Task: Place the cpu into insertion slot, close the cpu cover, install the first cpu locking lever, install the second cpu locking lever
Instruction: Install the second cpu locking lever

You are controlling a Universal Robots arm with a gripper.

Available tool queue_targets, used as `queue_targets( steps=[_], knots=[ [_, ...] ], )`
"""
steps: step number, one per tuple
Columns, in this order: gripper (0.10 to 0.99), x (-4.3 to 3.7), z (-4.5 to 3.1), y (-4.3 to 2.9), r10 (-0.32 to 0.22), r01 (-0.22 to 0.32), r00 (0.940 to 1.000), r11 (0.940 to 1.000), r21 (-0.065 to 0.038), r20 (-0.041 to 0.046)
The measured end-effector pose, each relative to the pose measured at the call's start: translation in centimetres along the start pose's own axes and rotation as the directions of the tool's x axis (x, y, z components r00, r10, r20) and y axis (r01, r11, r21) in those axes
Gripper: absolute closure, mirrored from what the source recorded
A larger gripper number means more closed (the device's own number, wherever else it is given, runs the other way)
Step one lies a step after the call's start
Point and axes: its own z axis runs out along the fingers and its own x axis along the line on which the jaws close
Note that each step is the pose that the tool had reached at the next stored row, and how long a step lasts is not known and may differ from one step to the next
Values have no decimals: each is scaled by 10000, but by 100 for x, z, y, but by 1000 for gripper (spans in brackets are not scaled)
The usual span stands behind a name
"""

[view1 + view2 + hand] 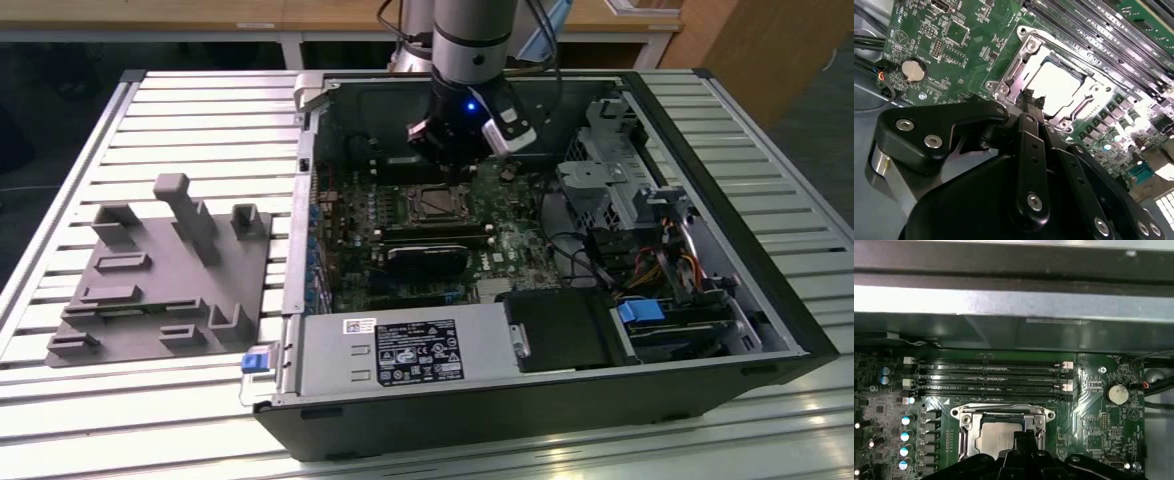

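In the exterior view, an open black computer case [694, 250] is being carried on a slatted white metal bench [174, 110], with a grey plastic fixture block [160, 270] lying on the bench toward the exterior view's left. The grey robot arm [470, 40] is being held upright over the case, and its black gripper [447, 160] is hanging just above the green circuit board [387, 215], close to the small square insertion slot [430, 205] with its silver metal rim. In the second wrist view, the gripper [1034, 100] is being seen from behind, and its jaws are pressed together with nothing between them, their tips hovering at the edge of the slot. The cpu [1056, 90], a thin square chip with a pale silver face, is lying seated inside the insertion slot [1004, 85], and the cpu cover [1021, 62], a thin silver metal frame plate, is lying down flat around it. A round silver coin battery [914, 71] is sitting on the board well apart. In the first wrist view, the cpu [996, 437] is being framed by the cover [1001, 412], just beside the long black memory slots [989, 377], with the gripper [1024, 442] overlapping the chip's near edge.
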Motion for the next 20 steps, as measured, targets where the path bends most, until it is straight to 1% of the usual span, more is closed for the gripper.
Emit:
queue_targets(
  steps=[3, 6, 11, 13, 16, 20],
  knots=[
    [980, -2, -71, 3, -2, 2, 10000, 10000, -1, 0],
    [980, 0, -84, -22, -1, 1, 10000, 10000, -1, 1],
    [980, 1, -95, -161, -1, 1, 10000, 10000, -4, -1],
    [980, 1, -98, -206, 0, 0, 10000, 10000, -20, -7],
    [980, 1, -103, -260, 1, -1, 10000, 10000, -48, -21],
    [980, 3, -106, -309, 1, -1, 10000, 10000, -51, -20]
  ],
)
